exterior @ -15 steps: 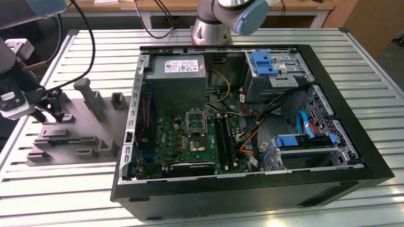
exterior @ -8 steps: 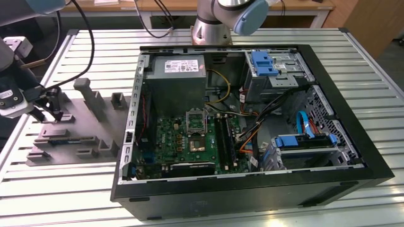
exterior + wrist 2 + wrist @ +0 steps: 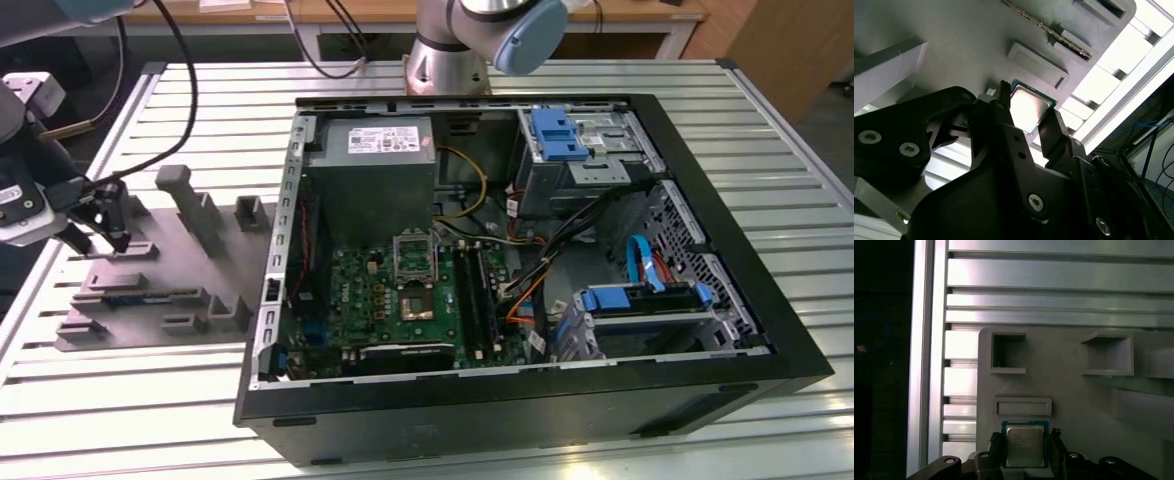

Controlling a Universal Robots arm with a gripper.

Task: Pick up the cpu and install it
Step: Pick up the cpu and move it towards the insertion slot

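Black jaws close either side of the square silver-topped cpu on the grey plastic tray, exterior view's left; clamped or not, cannot tell.

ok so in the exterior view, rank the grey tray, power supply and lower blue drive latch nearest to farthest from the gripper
1. grey tray, directly under the gripper, at the exterior view's left.
2. power supply, inside the case, on its side nearest the tray.
3. blue drive latch, across the case, at the exterior view's right.
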